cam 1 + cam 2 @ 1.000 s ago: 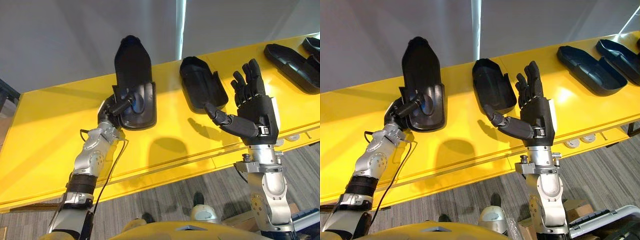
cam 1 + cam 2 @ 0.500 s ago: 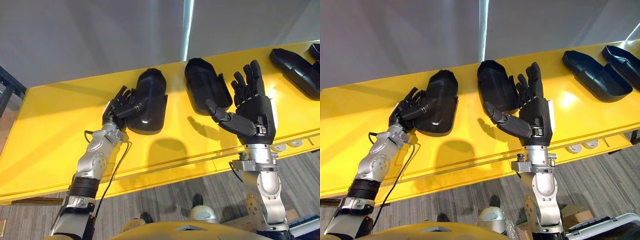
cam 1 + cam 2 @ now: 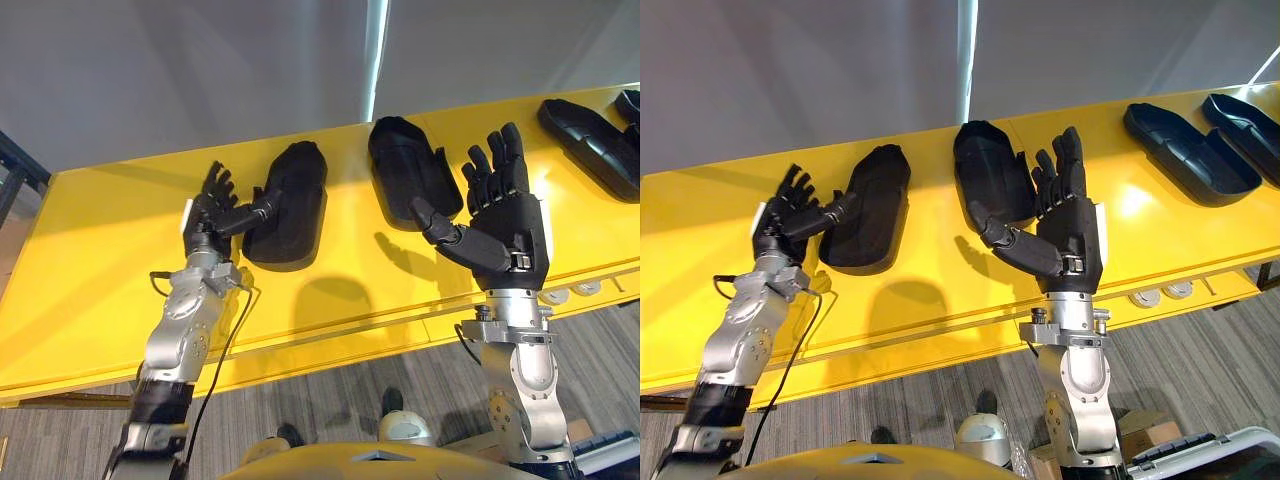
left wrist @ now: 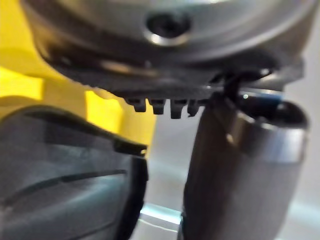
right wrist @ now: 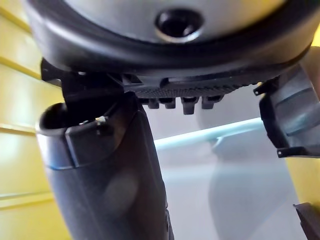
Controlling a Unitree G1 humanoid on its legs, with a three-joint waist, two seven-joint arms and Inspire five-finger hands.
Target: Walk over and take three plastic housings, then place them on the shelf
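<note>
1. Setting: a plain grey wall (image 3: 200,70) with one bright vertical strip (image 3: 375,50). A long yellow shelf (image 3: 100,250) runs along it, and striped grey carpet (image 3: 330,390) lies below the shelf's front edge.
2. First housing (image 3: 290,205): black plastic, lying flat on the shelf's left-of-centre stretch. Its rounded end points to the shelf's back edge. It rests on the shelf and no fingers are wrapped around it.
3. Second housing (image 3: 405,180): black plastic, lying on the shelf's middle, near the back edge. It is apart from the first housing, with bare yellow between them.
4. Third housing (image 3: 1185,150): black, long and shallow, with its hollow side up. It lies on the shelf's right part.
5. Fourth housing (image 3: 1245,115): black, at the shelf's far right end, just beyond the third.
6. Left hand (image 3: 210,215): raised over the shelf's left part and released, its fingers fanned out straight. Its thumb stretches across to the first housing's near edge and grasps nothing.
7. Right hand (image 3: 505,225): held up over the shelf's front edge, right of centre. The palm is spread, the fingers are upright, and the thumb is angled out toward the second housing. It holds nothing.
</note>
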